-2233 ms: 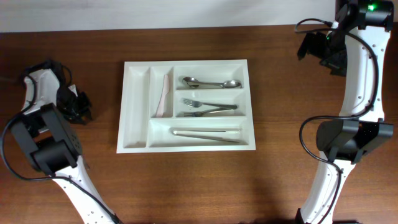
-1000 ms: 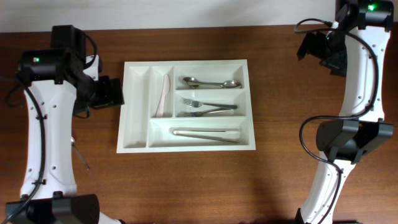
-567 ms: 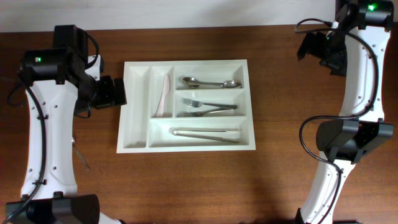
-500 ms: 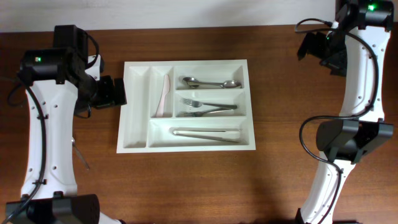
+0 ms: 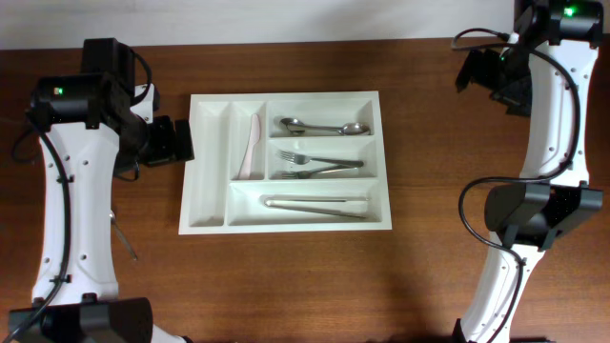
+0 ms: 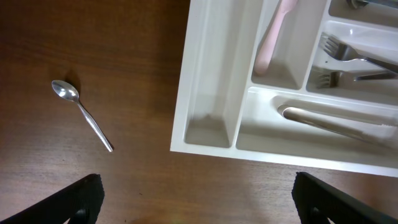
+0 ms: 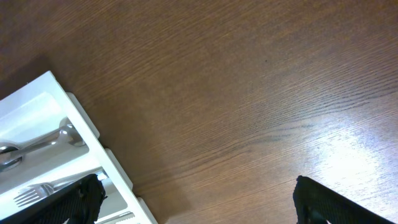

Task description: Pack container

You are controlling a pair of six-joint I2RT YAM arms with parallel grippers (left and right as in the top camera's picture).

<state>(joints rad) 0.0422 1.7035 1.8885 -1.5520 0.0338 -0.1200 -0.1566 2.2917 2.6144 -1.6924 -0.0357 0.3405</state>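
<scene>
Plain white plastic container (image 5: 208, 217). Dark reddish-brown table (image 5: 400, 286), with fine wood grain and pale glare patch in right wrist view. Pale pink knife (image 5: 253, 145) inside container. Shiny silver spoons (image 5: 324, 127), forks (image 5: 319, 167) and tongs (image 5: 316, 205). Silver teaspoon (image 6: 82, 114) on brown wood. White robot arms (image 5: 71, 238), with black joints and cables and small green light on each. Off-white strip along top edge.

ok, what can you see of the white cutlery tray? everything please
The tray is white, glossy, plastic-looking and rectangular, lying flat on the wooden table, long side left to right in the overhead view. Five compartments: two narrow ones at its left, three long ones stacked beside them. The leftmost is bare; the next holds a pale pink knife; the long ones hold spoons, forks and a long metal utensil.
</scene>
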